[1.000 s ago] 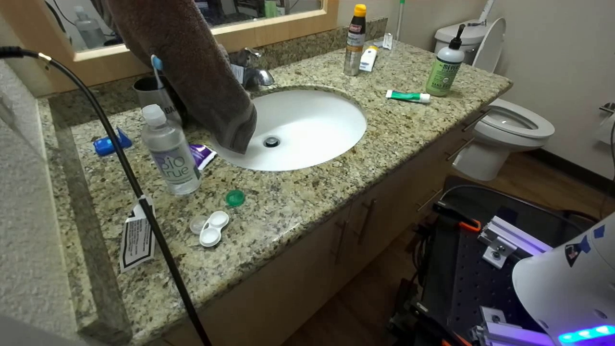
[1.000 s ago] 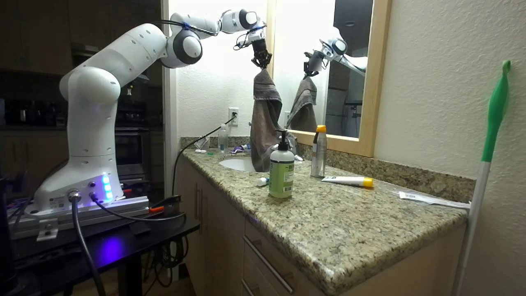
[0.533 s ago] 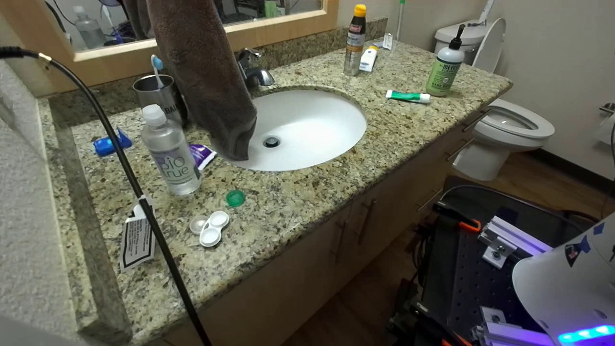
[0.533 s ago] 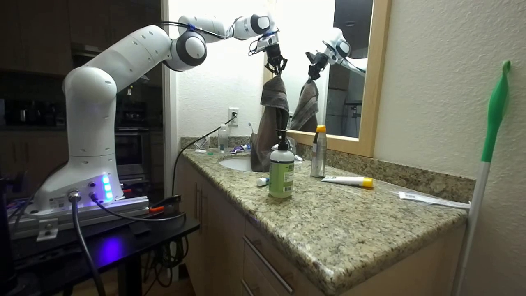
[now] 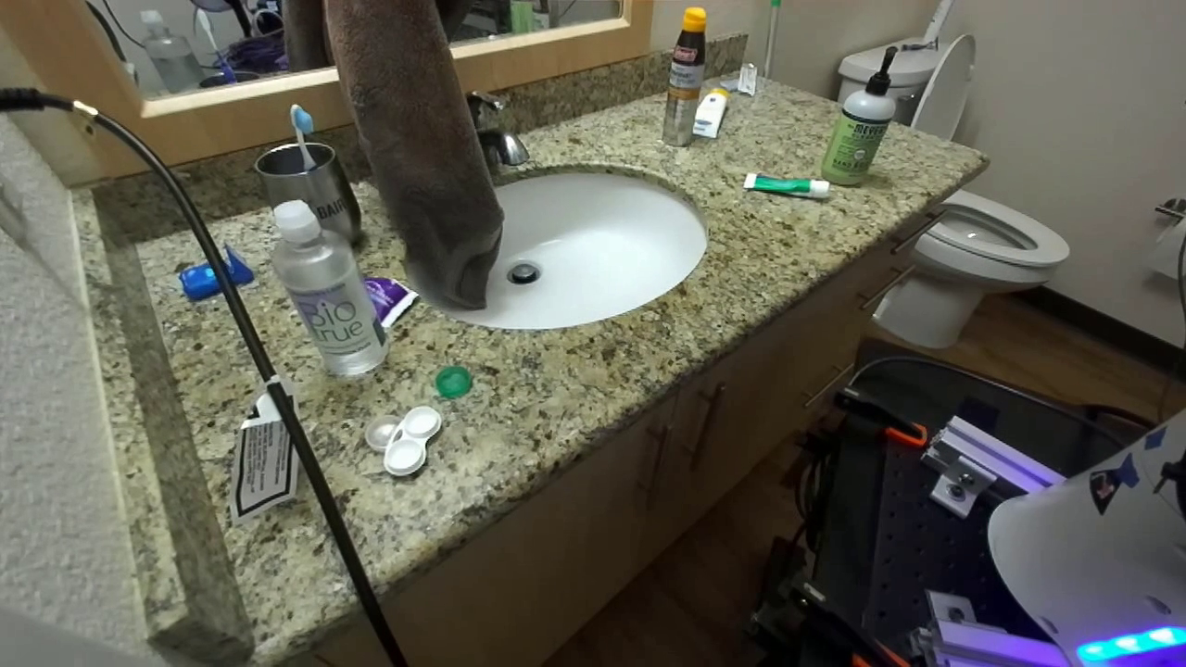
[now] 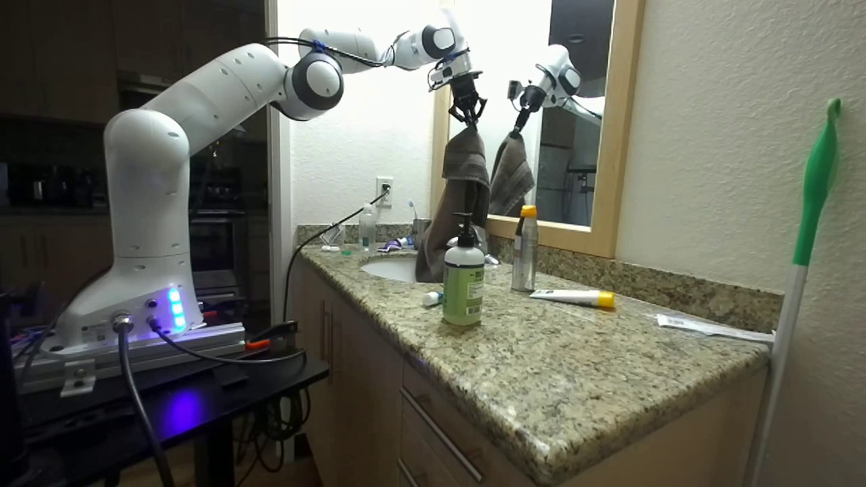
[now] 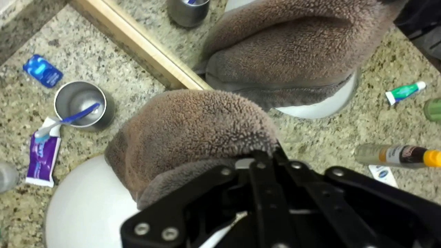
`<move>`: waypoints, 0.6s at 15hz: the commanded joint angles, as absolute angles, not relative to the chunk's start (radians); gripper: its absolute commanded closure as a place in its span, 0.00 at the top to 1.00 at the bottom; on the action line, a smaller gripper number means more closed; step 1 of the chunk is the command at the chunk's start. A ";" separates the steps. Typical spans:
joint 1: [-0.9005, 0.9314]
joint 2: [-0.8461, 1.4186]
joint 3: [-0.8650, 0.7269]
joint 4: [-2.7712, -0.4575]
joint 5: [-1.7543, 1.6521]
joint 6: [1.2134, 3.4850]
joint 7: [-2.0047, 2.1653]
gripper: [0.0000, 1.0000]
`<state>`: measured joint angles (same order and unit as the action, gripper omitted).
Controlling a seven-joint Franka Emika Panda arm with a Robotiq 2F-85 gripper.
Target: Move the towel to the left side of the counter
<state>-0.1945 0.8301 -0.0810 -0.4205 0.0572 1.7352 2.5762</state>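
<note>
The grey-brown towel (image 5: 417, 157) hangs down over the sink's near-left part, its lower end inside or just above the bowl. In an exterior view the towel (image 6: 463, 169) hangs from my gripper (image 6: 471, 124), which is high above the counter (image 6: 575, 379) beside the mirror. The soap bottle hides part of it there. In the wrist view the towel (image 7: 196, 127) is pinched at the tips of my gripper (image 7: 274, 151), whose fingers are closed together on it. The gripper is out of view in the exterior view with the sink in front. The counter (image 5: 593, 408) is speckled granite.
Beside the towel stand a metal cup with toothbrush (image 5: 315, 190), a clear bottle (image 5: 334, 296), a purple tube (image 5: 389, 298) and the faucet (image 5: 502, 146). A lens case (image 5: 412, 440), spray can (image 5: 684, 83), soap bottle (image 5: 857, 139) and black cable (image 5: 278, 389) are around. The mirror frame (image 6: 602, 196) is close to the gripper.
My gripper has moved toward the mirror and slightly down, carrying the towel. The towel has shifted away from the metal cup, which is now uncovered; its lower end stays over the sink.
</note>
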 commanded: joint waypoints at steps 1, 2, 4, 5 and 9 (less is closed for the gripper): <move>-0.208 0.762 -0.286 -0.478 0.228 1.801 2.622 0.01; -0.170 0.735 -0.216 -0.487 0.125 1.694 2.622 0.01; -0.214 0.829 -0.161 -0.338 0.081 1.651 2.605 0.06; -0.213 0.822 -0.162 -0.326 0.060 1.590 2.599 0.06; -0.214 0.729 -0.315 -0.401 0.233 1.630 2.603 0.01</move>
